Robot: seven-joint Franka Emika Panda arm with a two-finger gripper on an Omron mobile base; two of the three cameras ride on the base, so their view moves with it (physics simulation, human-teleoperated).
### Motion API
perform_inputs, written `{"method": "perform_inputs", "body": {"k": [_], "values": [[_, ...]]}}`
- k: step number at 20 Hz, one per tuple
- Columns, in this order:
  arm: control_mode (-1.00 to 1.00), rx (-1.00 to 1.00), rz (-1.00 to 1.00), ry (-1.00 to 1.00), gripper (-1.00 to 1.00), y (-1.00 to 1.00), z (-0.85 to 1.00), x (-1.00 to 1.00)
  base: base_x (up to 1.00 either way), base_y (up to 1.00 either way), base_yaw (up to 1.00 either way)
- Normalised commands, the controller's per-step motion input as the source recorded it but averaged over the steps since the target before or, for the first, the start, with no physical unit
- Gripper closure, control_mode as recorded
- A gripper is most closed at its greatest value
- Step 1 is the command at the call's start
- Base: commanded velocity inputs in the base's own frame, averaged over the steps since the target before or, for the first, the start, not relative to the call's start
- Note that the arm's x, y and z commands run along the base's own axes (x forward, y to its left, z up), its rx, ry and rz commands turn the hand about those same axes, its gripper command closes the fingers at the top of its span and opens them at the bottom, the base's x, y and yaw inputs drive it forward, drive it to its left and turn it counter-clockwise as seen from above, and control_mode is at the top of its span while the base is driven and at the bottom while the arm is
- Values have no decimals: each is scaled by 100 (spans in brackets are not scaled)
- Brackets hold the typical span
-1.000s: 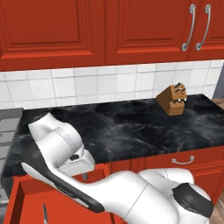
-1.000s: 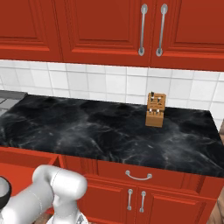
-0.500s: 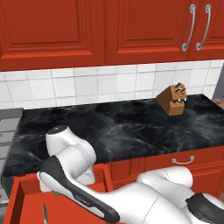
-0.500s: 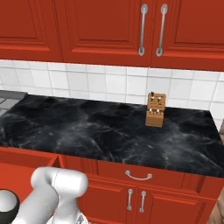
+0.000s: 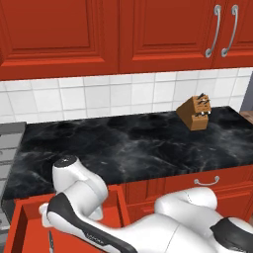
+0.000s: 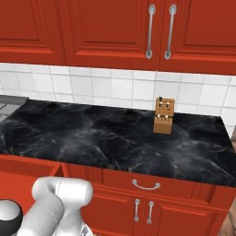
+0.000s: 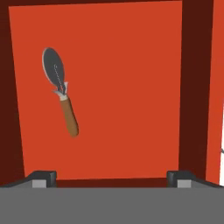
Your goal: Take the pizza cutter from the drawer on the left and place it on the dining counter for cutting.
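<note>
One pizza cutter (image 7: 60,92) lies in the drawer (image 7: 131,87), beyond the spread tool (image 7: 110,177), left of centre.

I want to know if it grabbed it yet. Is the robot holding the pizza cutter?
No, the pizza cutter lies alone on the drawer floor, away from the open gripper.

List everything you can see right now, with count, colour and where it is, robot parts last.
pizza cutter: one, grey wheel, brown handle, lying on the drawer floor
drawer: one, red, pulled open below the counter
knife block: one, tan wood, on the counter near the tiled wall
counter: one, black marble with white veins
wall cupboards: red, silver bar handles, above the tiles
lower drawer: one, red, shut, curved silver handle
arm: one, white, bent over the open drawer
gripper: one, dark tips, open above the drawer
</note>
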Motion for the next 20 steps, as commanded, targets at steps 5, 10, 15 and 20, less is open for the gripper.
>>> {"method": "perform_inputs", "body": {"k": [5, 10, 15, 20], "values": [[-100, 0, 0, 0, -100, 15, -13, 1, 0, 0, 0], [-100, 0, 0, 0, -100, 7, -14, 2, 0, 0, 0], [-100, 0, 0, 0, -100, 0, -13, 4, 0, 0, 0], [-100, 0, 0, 0, -100, 0, -10, 3, 0, 0, 0]]}}
